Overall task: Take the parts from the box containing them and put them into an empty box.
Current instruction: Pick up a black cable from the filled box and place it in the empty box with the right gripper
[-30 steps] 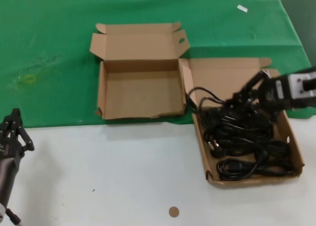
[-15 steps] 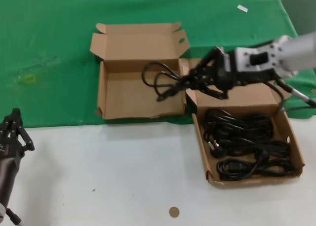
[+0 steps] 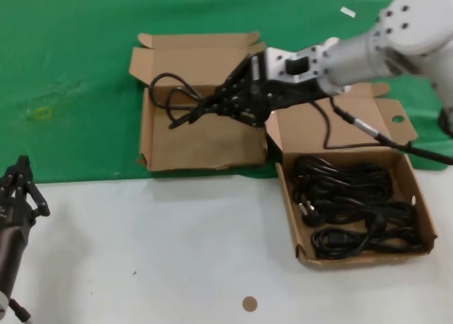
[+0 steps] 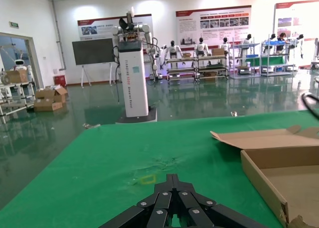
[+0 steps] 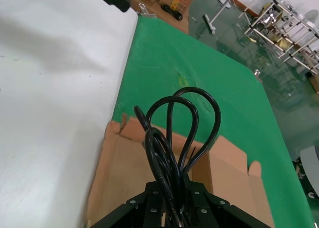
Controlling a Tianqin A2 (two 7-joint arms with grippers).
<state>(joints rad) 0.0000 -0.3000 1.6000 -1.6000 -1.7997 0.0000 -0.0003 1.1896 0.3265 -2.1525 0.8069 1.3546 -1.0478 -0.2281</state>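
My right gripper [image 3: 216,105] is shut on a bundle of black cable [image 3: 173,97] and holds it in the air over the empty box [image 3: 202,161], the squarish tray on the green cloth. The cable's loops hang out past the fingers toward the tray's left side. In the right wrist view the cable [image 5: 174,128] rises from the gripper [image 5: 172,193] above the empty box [image 5: 117,173]. The box containing the parts [image 3: 425,218] stands to the right with several black cables [image 3: 354,211] coiled in it. My left gripper [image 3: 21,179] is parked at the table's lower left, shut and empty [image 4: 173,180].
A green cloth [image 3: 71,69] covers the far half of the table; the near half is white [image 3: 177,253]. A small brown disc [image 3: 248,303] lies near the front edge. The empty box's lid [image 3: 198,59] stands open at the back. The right arm's own lead [image 3: 368,129] trails over the full box's lid.
My right gripper lifted a cable bundle out of the full box and carried it left, from over that box to above the empty box. The left arm has not moved.
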